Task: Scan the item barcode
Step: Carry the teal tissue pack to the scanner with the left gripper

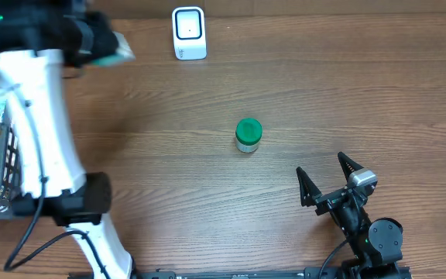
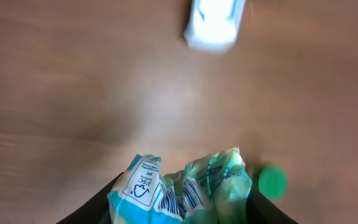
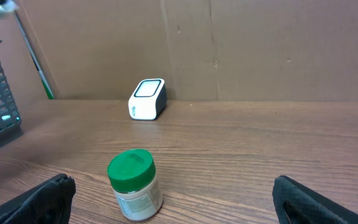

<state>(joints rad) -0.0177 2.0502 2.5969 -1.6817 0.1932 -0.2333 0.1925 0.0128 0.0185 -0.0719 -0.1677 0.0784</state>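
Crinkled teal-and-white plastic packet (image 2: 185, 186) was clamped in the left gripper (image 2: 180, 210) at the far left, short of the white box-shaped scanner (image 1: 189, 32); the scan looked not yet done. The small green-lidded jar (image 1: 248, 134) stood untouched in the middle. The right gripper (image 1: 320, 163) rested spread wide, empty.

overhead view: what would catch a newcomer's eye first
The green-lidded jar stands alone at centre. The white scanner sits at the far edge. At far left the left gripper holds a teal packet, while the right gripper rests open near the front.
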